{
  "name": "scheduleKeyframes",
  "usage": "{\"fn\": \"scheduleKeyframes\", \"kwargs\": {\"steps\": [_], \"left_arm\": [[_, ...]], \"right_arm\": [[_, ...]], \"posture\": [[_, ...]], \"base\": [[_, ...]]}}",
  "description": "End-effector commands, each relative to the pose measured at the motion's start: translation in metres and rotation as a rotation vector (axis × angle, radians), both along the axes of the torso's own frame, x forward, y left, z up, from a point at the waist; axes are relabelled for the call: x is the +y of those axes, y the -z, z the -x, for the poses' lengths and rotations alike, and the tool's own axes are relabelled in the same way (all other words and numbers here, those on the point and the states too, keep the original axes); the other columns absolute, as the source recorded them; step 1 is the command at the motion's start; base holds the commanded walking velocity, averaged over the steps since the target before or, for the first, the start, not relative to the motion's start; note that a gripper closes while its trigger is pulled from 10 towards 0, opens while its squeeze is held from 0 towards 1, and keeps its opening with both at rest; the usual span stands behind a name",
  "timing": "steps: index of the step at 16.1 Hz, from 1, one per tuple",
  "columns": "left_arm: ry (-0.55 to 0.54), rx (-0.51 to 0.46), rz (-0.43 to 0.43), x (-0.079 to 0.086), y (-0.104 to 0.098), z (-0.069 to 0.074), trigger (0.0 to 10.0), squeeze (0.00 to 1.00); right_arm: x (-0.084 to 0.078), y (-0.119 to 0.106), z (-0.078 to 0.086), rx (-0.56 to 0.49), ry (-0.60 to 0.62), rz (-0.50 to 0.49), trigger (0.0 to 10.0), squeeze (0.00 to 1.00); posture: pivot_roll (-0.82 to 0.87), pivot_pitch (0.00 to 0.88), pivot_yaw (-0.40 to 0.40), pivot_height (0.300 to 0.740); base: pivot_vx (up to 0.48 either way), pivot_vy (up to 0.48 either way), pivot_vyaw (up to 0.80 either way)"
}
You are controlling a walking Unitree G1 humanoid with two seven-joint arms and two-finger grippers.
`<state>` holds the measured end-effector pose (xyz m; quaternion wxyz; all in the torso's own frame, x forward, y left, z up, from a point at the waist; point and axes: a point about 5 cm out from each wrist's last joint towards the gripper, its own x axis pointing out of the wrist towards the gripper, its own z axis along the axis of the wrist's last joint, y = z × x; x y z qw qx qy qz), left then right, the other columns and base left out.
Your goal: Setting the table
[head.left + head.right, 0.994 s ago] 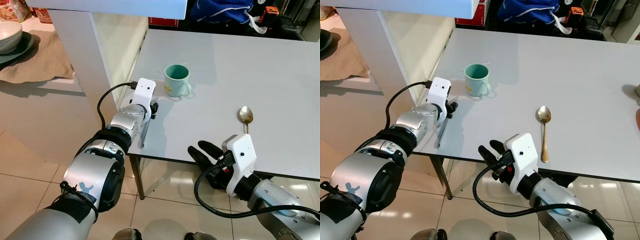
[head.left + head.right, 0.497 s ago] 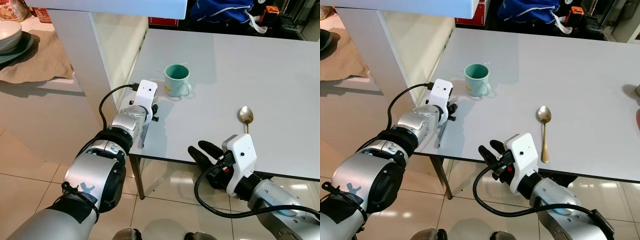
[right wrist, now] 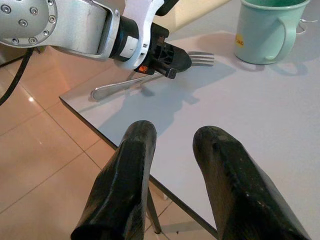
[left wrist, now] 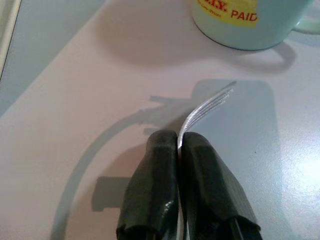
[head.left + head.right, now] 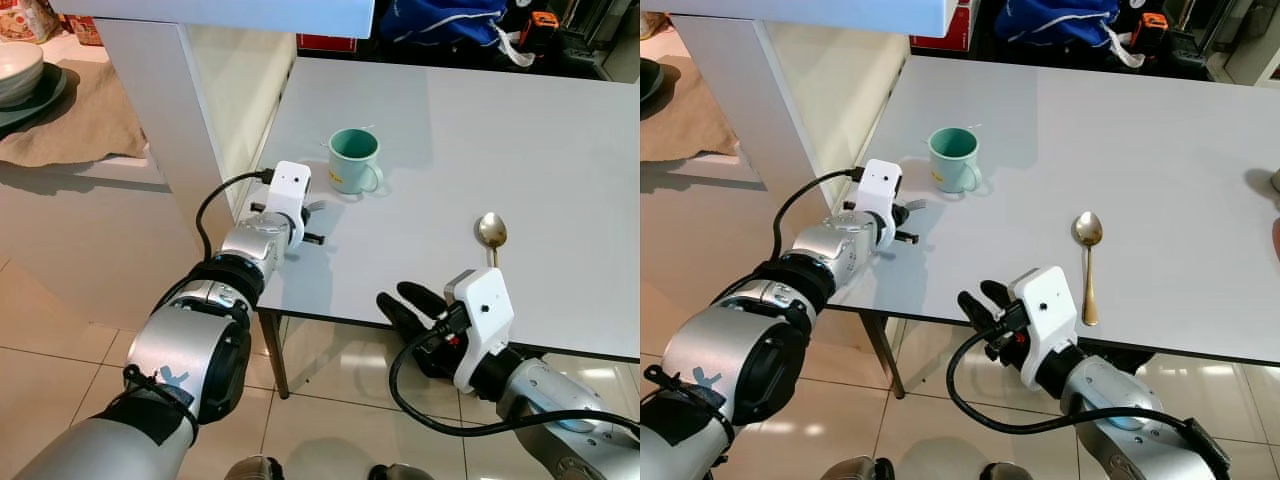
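A teal mug (image 5: 354,158) stands near the left side of the white table (image 5: 480,120). Just short of it, over the table's near left corner, my left gripper (image 4: 178,142) is shut on a silver fork (image 3: 200,59). The tines (image 4: 207,105) point at the mug and hang low over the tabletop. A gold spoon (image 5: 491,232) lies toward the front right of the table, bowl away from me. My right gripper (image 3: 172,132) is open and holds nothing. It sits about level with and in front of the table's front edge (image 5: 405,305).
To the left stands a white counter panel (image 5: 170,110). Behind it, a beige cloth (image 5: 80,120) carries a bowl (image 5: 18,70) on a plate. A blue bag (image 5: 450,20) lies beyond the table's far edge. Tiled floor runs under the table.
My left wrist has rolled. The fork has swung from slanting down along the table edge to lying level, tines toward the mug. The right arm has not moved.
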<state>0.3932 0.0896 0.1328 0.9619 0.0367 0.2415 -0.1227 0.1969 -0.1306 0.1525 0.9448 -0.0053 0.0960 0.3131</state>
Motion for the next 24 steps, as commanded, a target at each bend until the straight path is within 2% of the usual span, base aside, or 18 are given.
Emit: {"fn": "scheduleKeyframes", "kwargs": {"steps": [1,5,6,7,8,10,11,15,17,18,19,22,23,24], "left_arm": [[-0.019,0.042,0.034,0.003,0.006,0.003,0.0,0.0],[-0.047,0.058,0.089,0.004,0.006,0.002,0.0,0.0],[-0.089,0.09,0.206,0.002,0.003,0.002,0.0,0.0],[-0.107,0.105,0.26,0.001,0.002,0.002,0.0,0.0],[-0.148,0.133,0.375,-0.001,0.0,0.001,0.0,0.0],[-0.195,0.148,0.493,-0.002,-0.003,0.0,0.0,0.0],[-0.222,0.149,0.594,-0.004,-0.008,-0.002,0.0,0.0],[-0.283,0.14,0.741,-0.005,-0.014,-0.005,0.0,0.0],[-0.302,0.159,0.736,-0.005,-0.01,-0.003,0.0,0.0],[-0.303,0.166,0.736,-0.005,-0.008,-0.002,0.9,0.0],[-0.306,0.177,0.75,-0.007,-0.007,-0.001,10.0,0.0],[-0.322,0.196,0.808,-0.01,-0.005,0.0,10.0,0.0],[-0.327,0.198,0.812,-0.011,-0.003,0.001,10.0,0.32],[-0.329,0.198,0.813,-0.011,-0.003,0.001,10.0,0.32]], "right_arm": [[0.0,-0.003,0.001,-0.001,-0.011,0.003,10.0,0.0],[0.001,-0.002,0.002,0.001,-0.011,0.004,10.0,0.0],[0.001,-0.002,0.002,0.002,-0.01,0.004,10.0,0.0],[0.0,-0.002,0.002,0.003,-0.009,0.005,10.0,0.0],[0.0,-0.002,0.003,0.004,-0.009,0.007,10.0,0.0],[0.0,-0.002,0.003,0.005,-0.009,0.007,10.0,0.0],[0.0,-0.002,0.003,0.003,-0.01,0.007,10.0,0.0],[0.0,-0.002,0.002,0.0,-0.016,0.005,10.0,0.0],[0.002,-0.003,0.003,0.002,-0.032,-0.001,10.0,0.0],[0.002,-0.003,0.004,0.004,-0.042,-0.005,10.0,0.0],[0.004,-0.005,0.007,0.006,-0.075,-0.022,10.0,0.0],[0.005,-0.006,0.009,0.006,-0.101,-0.033,10.0,0.0],[0.004,-0.006,0.009,0.006,-0.098,-0.028,10.0,0.0],[0.004,-0.006,0.009,0.005,-0.098,-0.027,10.0,0.0]], "posture": [[-0.15,0.106,0.027,0.74],[-0.15,0.11,0.03,0.74],[-0.15,0.111,0.03,0.74],[-0.15,0.111,0.03,0.74],[-0.15,0.111,0.03,0.74],[-0.15,0.109,0.031,0.74],[-0.15,0.109,0.031,0.74],[-0.15,0.103,0.033,0.74],[-0.16,0.102,0.035,0.74],[-0.16,0.101,0.036,0.74],[-0.16,0.101,0.036,0.74],[-0.16,0.103,0.034,0.74],[-0.16,0.103,0.034,0.74],[-0.16,0.103,0.034,0.74]], "base": [[0.0,0.0,0.0],[0.0,0.0,0.0],[0.0,0.0,0.0],[0.0,0.0,0.0],[0.0,0.0,0.0],[0.0,0.0,0.0],[0.0,0.0,0.0],[0.0,0.0,0.0],[0.0,0.0,0.0],[0.0,0.0,0.0],[0.0,0.0,0.0],[0.0,0.0,0.0],[0.0,0.0,0.0],[0.0,0.0,0.0]]}}
